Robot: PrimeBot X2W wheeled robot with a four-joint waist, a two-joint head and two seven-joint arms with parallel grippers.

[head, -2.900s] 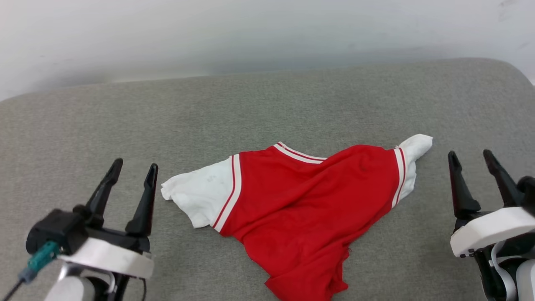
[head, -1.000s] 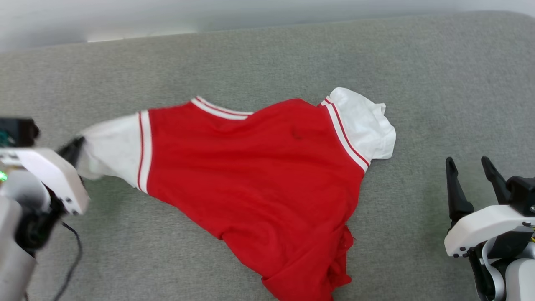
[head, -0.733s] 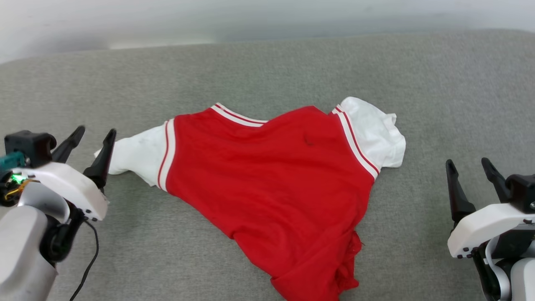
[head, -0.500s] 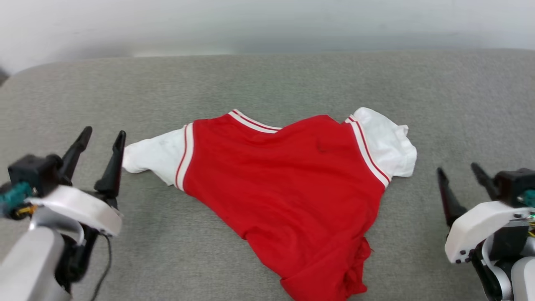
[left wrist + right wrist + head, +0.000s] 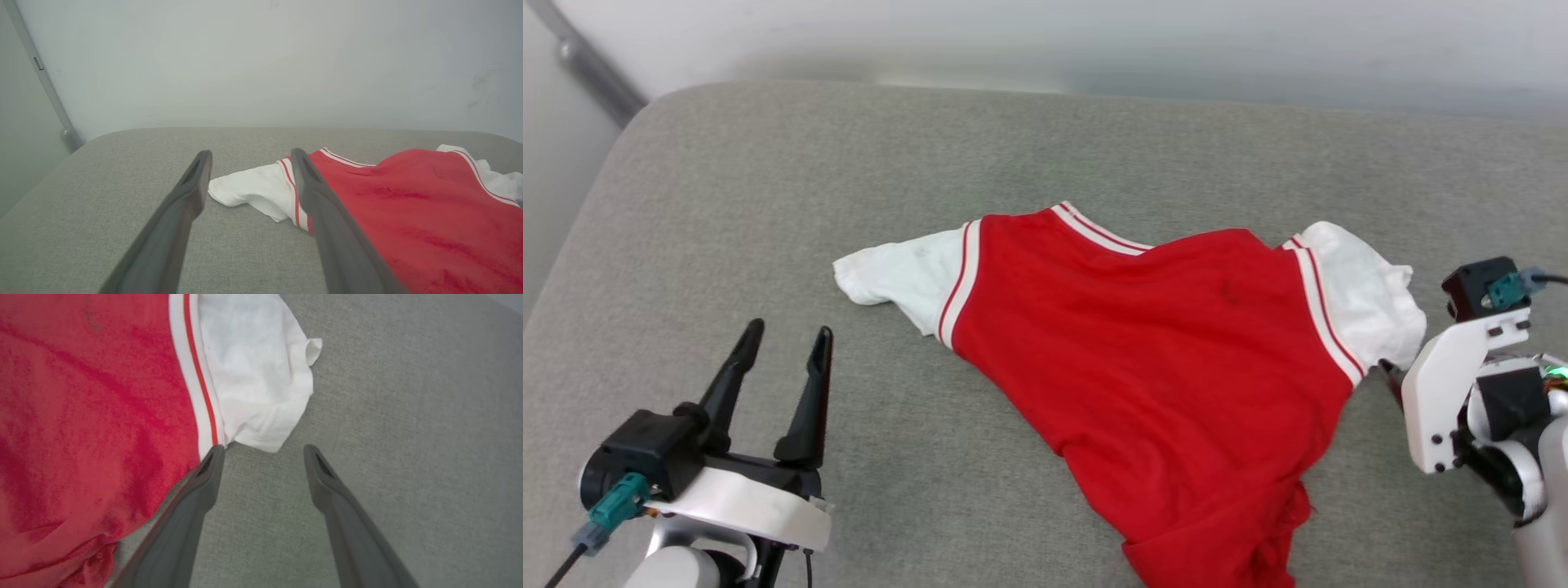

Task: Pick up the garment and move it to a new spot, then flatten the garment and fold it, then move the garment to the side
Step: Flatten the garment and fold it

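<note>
On the grey cushion (image 5: 727, 188) the red jersey (image 5: 1160, 359) lies skewed, its hem (image 5: 1217, 547) bunched at the near edge. The right gripper (image 5: 264, 451), fingers wide, has one tip at the striped armhole trim (image 5: 192, 375) beside the white sleeve (image 5: 253, 375); pinching that sleeve's edge and drawing outward should flatten it. The left gripper (image 5: 790, 328) hovers wide open, apart from the cloth. No lettering is readable.

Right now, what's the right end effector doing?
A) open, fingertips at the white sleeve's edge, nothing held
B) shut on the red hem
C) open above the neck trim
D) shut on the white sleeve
A: in the right wrist view the right end effector has its fingers spread with bare grey cushion between them, tips at the lower edge of the garment's white sleeve.
</note>
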